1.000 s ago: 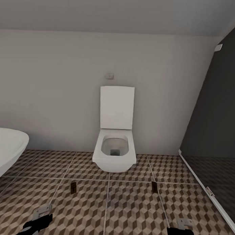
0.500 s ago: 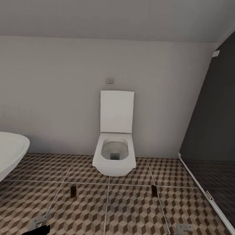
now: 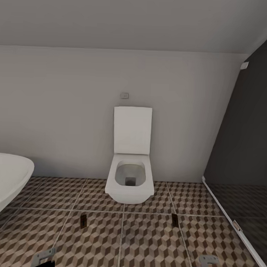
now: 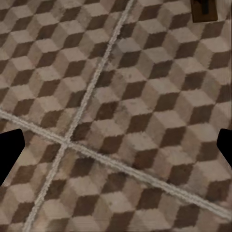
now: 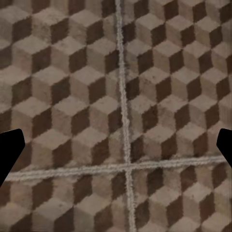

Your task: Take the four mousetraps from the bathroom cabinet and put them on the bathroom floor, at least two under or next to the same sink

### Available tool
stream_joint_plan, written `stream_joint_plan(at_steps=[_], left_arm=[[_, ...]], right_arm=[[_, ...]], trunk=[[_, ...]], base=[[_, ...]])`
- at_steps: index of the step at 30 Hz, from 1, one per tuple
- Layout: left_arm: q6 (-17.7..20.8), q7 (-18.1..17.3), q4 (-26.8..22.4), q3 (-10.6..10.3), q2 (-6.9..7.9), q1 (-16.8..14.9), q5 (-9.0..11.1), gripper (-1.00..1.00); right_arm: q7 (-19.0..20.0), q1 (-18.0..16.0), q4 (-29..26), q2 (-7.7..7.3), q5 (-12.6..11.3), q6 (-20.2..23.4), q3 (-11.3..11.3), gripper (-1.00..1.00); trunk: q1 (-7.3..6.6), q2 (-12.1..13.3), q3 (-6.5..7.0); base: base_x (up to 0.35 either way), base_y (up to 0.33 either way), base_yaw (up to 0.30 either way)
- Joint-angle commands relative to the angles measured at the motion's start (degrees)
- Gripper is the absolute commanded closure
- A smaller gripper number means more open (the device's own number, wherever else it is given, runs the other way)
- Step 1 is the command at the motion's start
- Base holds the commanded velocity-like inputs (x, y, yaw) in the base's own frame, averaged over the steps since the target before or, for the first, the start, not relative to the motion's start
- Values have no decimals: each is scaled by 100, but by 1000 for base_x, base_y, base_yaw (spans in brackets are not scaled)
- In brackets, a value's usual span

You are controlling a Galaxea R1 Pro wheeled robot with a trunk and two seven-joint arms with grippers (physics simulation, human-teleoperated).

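Tiled bathroom floor [image 3: 152, 242] already had two mousetraps: one [image 3: 83, 222] at 7 o'clock of the toilet [image 3: 130, 183], another [image 3: 175, 220] at 5. Left claw [image 4: 116, 145] and right claw [image 5: 116, 145] were wide, empty. Two probably left.

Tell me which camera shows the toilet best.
The head view: the whole toilet stands against the back wall, lid up. Both wrist views look down at the bathroom floor and give nothing of it.

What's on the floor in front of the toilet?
Two small dark flat things, likely mousetraps, lie on the patterned bathroom floor before the toilet. Under its bowl stays hidden.
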Motion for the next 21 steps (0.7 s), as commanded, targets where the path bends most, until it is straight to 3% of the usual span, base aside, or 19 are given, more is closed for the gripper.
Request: stream_joint_plan(at_steps=[1, 21], left_arm=[[-61, 0, 25, 16, 0, -7, 7, -100], [-136, 15, 26, 16, 25, 4, 17, -100]], right_arm=[[-20, -10, 27, 0, 46, -42, -30, -100], [-25, -9, 27, 5, 46, -42, -33, -100]], trunk=[[-24, 39, 13], [-463, 841, 372]], base=[[0, 0, 0], [0, 0, 0]])
